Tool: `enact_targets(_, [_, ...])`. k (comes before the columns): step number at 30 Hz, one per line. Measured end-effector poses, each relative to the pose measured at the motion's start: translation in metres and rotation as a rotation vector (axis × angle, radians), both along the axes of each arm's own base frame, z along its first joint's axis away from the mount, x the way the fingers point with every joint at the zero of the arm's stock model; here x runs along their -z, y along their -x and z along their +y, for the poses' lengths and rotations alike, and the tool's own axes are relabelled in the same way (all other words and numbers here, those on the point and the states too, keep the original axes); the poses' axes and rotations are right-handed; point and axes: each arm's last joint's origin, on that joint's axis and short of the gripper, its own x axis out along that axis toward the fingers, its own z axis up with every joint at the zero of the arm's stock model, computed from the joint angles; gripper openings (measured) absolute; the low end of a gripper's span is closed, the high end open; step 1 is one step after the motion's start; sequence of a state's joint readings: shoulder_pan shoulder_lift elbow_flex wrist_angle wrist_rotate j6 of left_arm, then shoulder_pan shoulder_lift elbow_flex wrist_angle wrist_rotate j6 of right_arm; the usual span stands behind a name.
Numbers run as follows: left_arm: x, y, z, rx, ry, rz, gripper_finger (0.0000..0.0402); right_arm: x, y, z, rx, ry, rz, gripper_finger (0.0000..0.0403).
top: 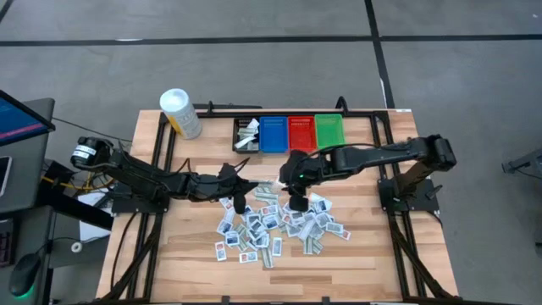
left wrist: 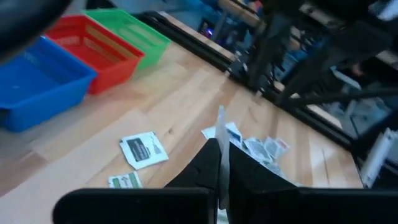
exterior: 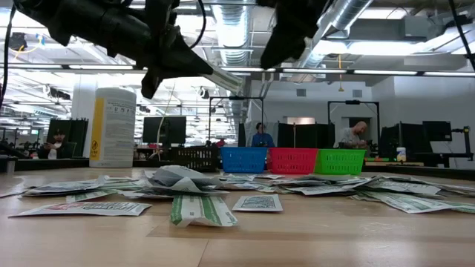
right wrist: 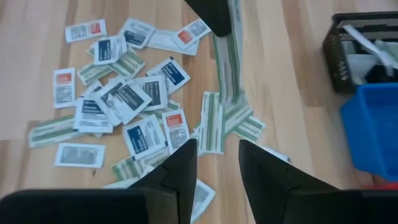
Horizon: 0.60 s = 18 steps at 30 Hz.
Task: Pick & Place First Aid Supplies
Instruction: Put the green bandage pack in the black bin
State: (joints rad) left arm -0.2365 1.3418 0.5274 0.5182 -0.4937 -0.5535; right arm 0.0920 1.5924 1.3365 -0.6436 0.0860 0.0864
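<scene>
Your left gripper (left wrist: pixel 219 163) is pinched shut on a thin packet (left wrist: pixel 220 127) standing edge-up between its fingers; your right gripper (right wrist: pixel 217 163) hangs part-open, empty, above the scattered packets (right wrist: pixel 127 99).

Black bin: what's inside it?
The black bin holds a few white packets, also visible over its rim in the right wrist view. How many there are, and what lies beneath them, cannot be seen; the bin walls and the top packets cover the rest.

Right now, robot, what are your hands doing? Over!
Left gripper shut on a thin packet, held above the table. Right gripper open, empty, over the packet pile. Bins beyond; nothing in the way.
</scene>
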Motion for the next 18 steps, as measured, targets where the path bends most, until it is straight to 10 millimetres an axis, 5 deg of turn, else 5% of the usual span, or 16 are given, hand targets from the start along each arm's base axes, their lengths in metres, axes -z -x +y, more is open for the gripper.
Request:
enact_targets(10, [-0.006,0.003,-0.009,-0.15,-0.003,-0.081,0.0007,-0.052,0.048,0.011,0.038,0.085,-0.136,0.0113])
enact_targets(18, [-0.014,0.003,-0.009,-0.192,0.005,-0.158,0.0006,-0.06,0.107,0.016,0.116,0.133,-0.249,0.0113])
